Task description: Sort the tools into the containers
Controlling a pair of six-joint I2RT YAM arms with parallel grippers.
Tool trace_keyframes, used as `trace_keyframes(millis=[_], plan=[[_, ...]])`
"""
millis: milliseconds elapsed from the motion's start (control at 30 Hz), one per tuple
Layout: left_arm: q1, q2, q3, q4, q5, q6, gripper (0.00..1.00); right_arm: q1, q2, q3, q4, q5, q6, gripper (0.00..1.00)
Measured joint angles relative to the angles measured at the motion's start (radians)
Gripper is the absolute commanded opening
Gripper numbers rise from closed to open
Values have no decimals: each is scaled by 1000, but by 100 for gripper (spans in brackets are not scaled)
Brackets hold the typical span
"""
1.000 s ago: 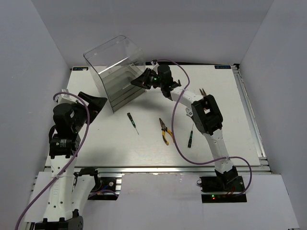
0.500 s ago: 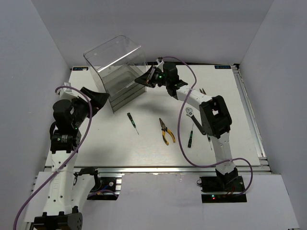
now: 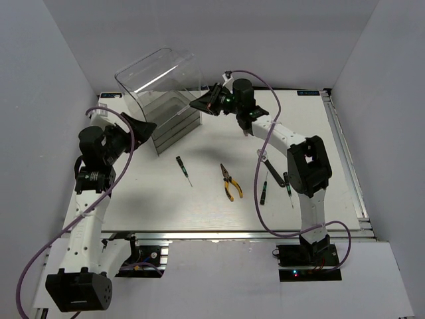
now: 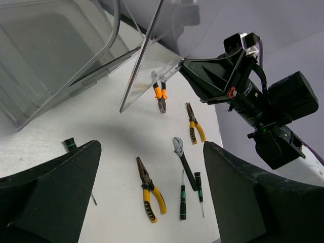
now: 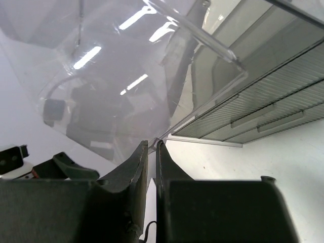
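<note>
Your right arm (image 3: 282,136) reaches across the white table (image 3: 332,146) to the clear plastic cabinet with a curved transparent top and grey-tinted drawers (image 3: 154,83), which stands at the table's far left. The right jaws are pressed almost together, pinching the thin free edge of that curved top at its right corner. Your right wrist view shows the clear sheet running down into the slit between them. The left jaws are spread wide and hold nothing, hovering just beside the cabinet's near-left side.

All the tools you can see lie on the table, outside the cabinet. The orange-handled pliers (image 4: 160,96) lie nearest the pinched corner, with the yellow-handled pliers (image 4: 195,127) just beyond them. Nearer you lie the silver adjustable wrench (image 4: 181,157), the second yellow-handled pliers (image 3: 230,183) and the two thin black-and-green screwdrivers (image 4: 182,196). The lone black-and-green screwdriver (image 3: 183,167) lies apart, in front of the drawers.
</note>
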Motion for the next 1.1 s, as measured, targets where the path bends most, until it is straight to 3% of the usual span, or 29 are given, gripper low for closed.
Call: trace_keyframes(millis=[200,667,1100], plan=[[0,71,0,97,61,-2,86,-2,-37,0,-18,0,0,0],[0,200,3,275,134,-35,84,-2,-65,0,-22,3,-1,0],[0,281,15,370,209,-110,69,6,-87,0,-20,3,-10,0]])
